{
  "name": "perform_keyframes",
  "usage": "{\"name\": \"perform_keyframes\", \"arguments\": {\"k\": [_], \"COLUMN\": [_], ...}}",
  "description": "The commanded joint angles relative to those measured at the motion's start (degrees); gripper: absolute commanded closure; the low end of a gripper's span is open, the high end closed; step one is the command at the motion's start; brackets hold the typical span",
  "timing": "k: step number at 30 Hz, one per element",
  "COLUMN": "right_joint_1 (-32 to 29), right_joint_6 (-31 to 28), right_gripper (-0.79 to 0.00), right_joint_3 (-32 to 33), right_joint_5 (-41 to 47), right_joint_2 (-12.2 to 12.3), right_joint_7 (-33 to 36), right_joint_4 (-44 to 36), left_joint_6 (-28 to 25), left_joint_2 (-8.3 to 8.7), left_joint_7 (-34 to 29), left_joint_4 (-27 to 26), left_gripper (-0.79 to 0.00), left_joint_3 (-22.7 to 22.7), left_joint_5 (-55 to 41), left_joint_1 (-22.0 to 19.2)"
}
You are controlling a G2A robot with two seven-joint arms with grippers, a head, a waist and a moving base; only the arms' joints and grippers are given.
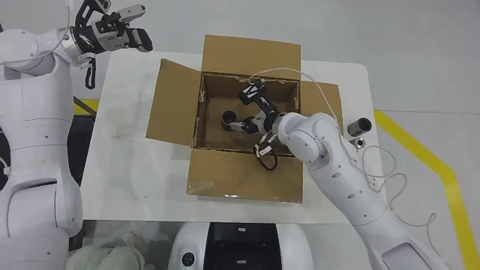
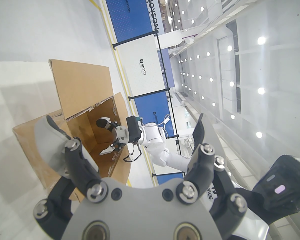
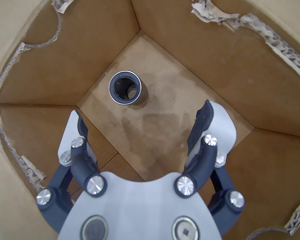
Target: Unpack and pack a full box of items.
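On the white worktop (image 1: pixel 127 165) stood an open cardboard box (image 1: pixel 225 176). The right jaws hung inside it, spread wide and empty, above an upright black cylinder (image 3: pixel 125 91) near a corner of the box floor. The left jaws, likewise released, hovered off the worktop's far left corner.

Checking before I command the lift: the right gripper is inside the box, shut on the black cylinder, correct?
Not shut. The right gripper is inside the box but open; the black cylinder stands free on the box floor, apart from its fingers. The right wrist view shows it.
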Motion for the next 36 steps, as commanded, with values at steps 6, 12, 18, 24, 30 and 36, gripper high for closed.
{"name": "perform_keyframes", "arguments": {"k": [6, 12, 18, 24, 30, 36], "right_joint_1": [-0.05, -0.05, 0.37, 5.58, 12.38, 16.67], "right_joint_6": [0.02, 0.02, -1.23, -3.71, -5.33, -5.93], "right_gripper": [-0.785, -0.785, -0.785, -0.785, -0.785, -0.785], "right_joint_3": [0.03, 0.03, -0.15, -3.02, -7.38, -10.98], "right_joint_5": [-0.02, -0.02, 0.79, 3.17, 4.62, 5.23], "right_joint_2": [0.01, 0.01, -0.12, -1.32, -3.27, -5.04], "right_joint_7": [0.01, 0.01, -1.3, -0.77, 0.49, 1.61], "right_joint_4": [-0.09, -0.09, 1.21, 6.97, 14.08, 19.38], "left_joint_6": [0.0, 0.0, 0.0, 0.0, 0.0, 0.0], "left_joint_2": [0.0, 0.0, 0.0, 0.0, 0.0, 0.0], "left_joint_7": [0.0, 0.0, 0.0, 0.0, 0.0, 0.0], "left_joint_4": [0.0, 0.0, 0.0, 0.0, 0.0, 0.0], "left_gripper": [-0.785, -0.785, -0.785, -0.785, -0.785, -0.785], "left_joint_3": [0.0, 0.0, 0.0, 0.0, 0.0, 0.0], "left_joint_5": [0.0, 0.0, 0.0, 0.0, 0.0, 0.0], "left_joint_1": [0.0, 0.0, 0.0, 0.0, 0.0, 0.0]}}
